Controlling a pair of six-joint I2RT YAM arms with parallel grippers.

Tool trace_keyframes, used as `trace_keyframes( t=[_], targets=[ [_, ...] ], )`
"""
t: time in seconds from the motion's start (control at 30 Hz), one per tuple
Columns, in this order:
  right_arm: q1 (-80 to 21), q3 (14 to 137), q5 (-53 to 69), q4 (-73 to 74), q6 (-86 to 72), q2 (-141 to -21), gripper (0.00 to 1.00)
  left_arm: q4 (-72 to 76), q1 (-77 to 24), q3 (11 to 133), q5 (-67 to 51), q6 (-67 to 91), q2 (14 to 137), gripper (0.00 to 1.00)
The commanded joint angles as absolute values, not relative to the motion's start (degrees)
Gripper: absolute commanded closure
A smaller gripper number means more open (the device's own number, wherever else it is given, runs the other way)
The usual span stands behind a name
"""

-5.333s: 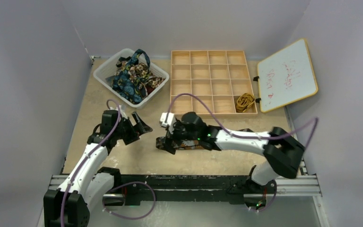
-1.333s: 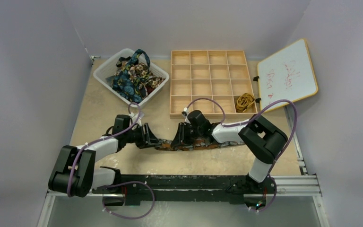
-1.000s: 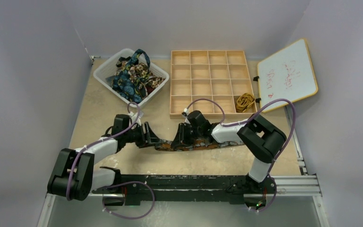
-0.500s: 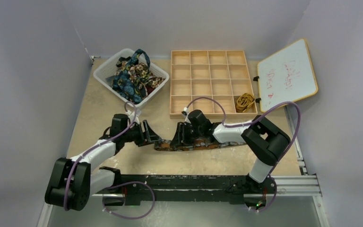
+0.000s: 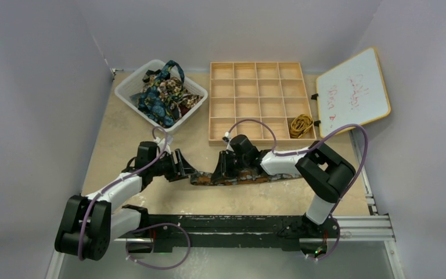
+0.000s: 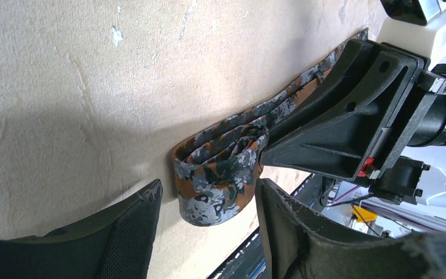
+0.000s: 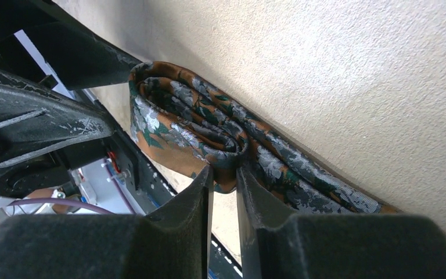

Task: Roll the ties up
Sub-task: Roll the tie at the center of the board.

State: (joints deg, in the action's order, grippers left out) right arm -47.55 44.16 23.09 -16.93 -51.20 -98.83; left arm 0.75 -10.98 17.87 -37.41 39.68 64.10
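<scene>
The right gripper pinches the loose coil of the brown-orange, grey-flowered fabric tie mid-front on the beige table, left gripper splayed open around it, so one slip could unwind everything.

The brown tie, blotched orange and grey, lies along the table just in front of the wooden tray, its left end curled loosely. A yellow tie is coiled in the tray's near-right compartment; floral ties are heaped left of the tray.
</scene>
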Motion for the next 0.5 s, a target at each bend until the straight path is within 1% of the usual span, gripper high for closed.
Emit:
trace_keyframes(
  t=[0.0,0.23,0.33,0.47],
  targets=[
    [-47.4,46.3,21.5,-15.4,-49.8,-100.1,0.78,3.5,-11.2,17.2,-39.4,38.7,64.7,0.42],
    [-47.2,48.2,21.4,-13.8,-48.4,-99.6,0.76,5.4,-11.2,16.2,-40.6,38.1,66.4,0.43],
    [-47.1,48.7,21.3,-13.5,-48.2,-99.4,0.73,6.3,-11.2,15.8,-40.6,38.3,67.1,0.45],
    [-46.9,49.0,21.0,-12.9,-47.9,-100.2,0.73,7.8,-11.2,15.1,-40.7,39.2,67.9,0.45]
  ],
)
